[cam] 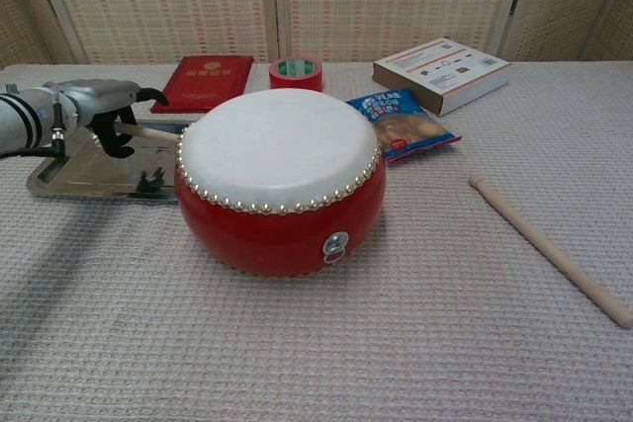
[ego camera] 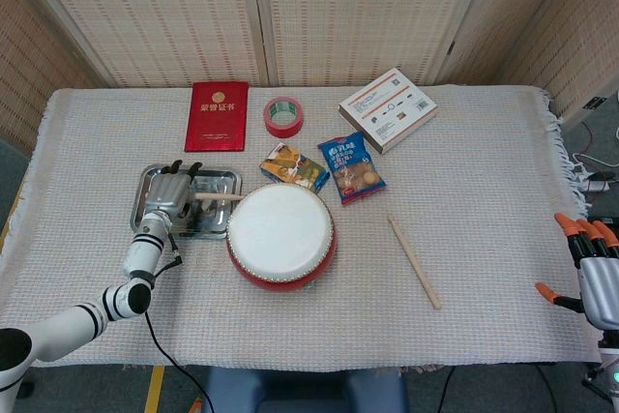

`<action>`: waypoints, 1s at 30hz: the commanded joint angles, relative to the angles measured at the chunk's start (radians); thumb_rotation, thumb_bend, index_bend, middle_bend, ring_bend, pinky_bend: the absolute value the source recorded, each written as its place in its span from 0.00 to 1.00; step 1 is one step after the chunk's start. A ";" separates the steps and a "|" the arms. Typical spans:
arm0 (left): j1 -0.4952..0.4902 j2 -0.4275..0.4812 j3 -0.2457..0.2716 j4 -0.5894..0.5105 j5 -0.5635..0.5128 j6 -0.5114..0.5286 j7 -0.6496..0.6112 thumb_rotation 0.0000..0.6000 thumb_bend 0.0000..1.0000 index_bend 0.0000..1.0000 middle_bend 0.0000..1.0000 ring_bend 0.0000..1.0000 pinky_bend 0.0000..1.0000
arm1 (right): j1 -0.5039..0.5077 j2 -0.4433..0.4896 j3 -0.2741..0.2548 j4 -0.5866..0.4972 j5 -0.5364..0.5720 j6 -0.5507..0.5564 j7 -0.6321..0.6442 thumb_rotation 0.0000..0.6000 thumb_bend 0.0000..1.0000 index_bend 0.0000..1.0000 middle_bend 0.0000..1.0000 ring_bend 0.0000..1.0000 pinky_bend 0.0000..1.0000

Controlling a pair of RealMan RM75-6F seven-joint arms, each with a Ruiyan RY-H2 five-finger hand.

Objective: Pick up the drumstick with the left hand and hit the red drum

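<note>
Head view: left hand [ego camera: 172, 191] over the metal tray [ego camera: 145, 222], fingers spread yet apparently pinching a drumstick [ego camera: 219, 196] whose long axis runs rightward to the red drum [ego camera: 281, 235] rim.

Chest view: same stick low beside the drumhead. Right hand [ego camera: 592, 268] idle, open, well apart.

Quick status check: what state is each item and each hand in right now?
left hand: over the metal tray, fingers spread, drumstick beneath it
drumstick: tip toward the red drum
red drum: upright, skin up
second drumstick: flat on the cloth, untouched
right hand: off the table's right edge, holding nothing
tape roll: lying flat
</note>
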 commanded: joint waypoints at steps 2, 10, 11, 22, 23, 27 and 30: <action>-0.002 0.009 0.003 -0.012 -0.011 -0.005 0.005 1.00 0.31 0.01 0.00 0.00 0.08 | -0.001 0.001 0.000 -0.002 -0.002 0.003 -0.002 1.00 0.09 0.07 0.13 0.00 0.09; -0.005 0.022 0.002 -0.029 -0.027 -0.017 -0.008 1.00 0.25 0.00 0.00 0.00 0.04 | -0.003 0.001 0.000 -0.005 0.001 0.004 -0.006 1.00 0.09 0.07 0.13 0.00 0.09; -0.005 0.023 0.001 -0.031 -0.030 -0.018 -0.012 1.00 0.24 0.00 0.00 0.00 0.03 | -0.003 0.001 0.000 -0.005 0.001 0.004 -0.006 1.00 0.09 0.07 0.13 0.00 0.09; -0.008 0.066 0.002 -0.083 -0.052 -0.027 -0.029 1.00 0.21 0.00 0.00 0.00 0.02 | -0.004 0.001 0.001 0.000 0.000 0.007 0.001 1.00 0.09 0.07 0.13 0.00 0.09; -0.005 0.072 -0.002 -0.095 -0.050 -0.019 -0.036 1.00 0.21 0.00 0.00 0.00 0.02 | -0.004 0.002 0.001 0.000 -0.001 0.007 0.001 1.00 0.09 0.07 0.13 0.00 0.09; 0.010 0.089 -0.015 -0.131 -0.036 0.010 -0.071 1.00 0.21 0.00 0.00 0.00 0.02 | -0.004 0.004 0.002 0.000 0.000 0.008 0.003 1.00 0.09 0.07 0.13 0.00 0.09; 0.030 0.125 -0.032 -0.179 -0.043 0.023 -0.113 1.00 0.21 0.00 0.00 0.00 0.03 | -0.005 0.006 0.003 0.000 -0.003 0.011 0.006 1.00 0.09 0.07 0.13 0.00 0.09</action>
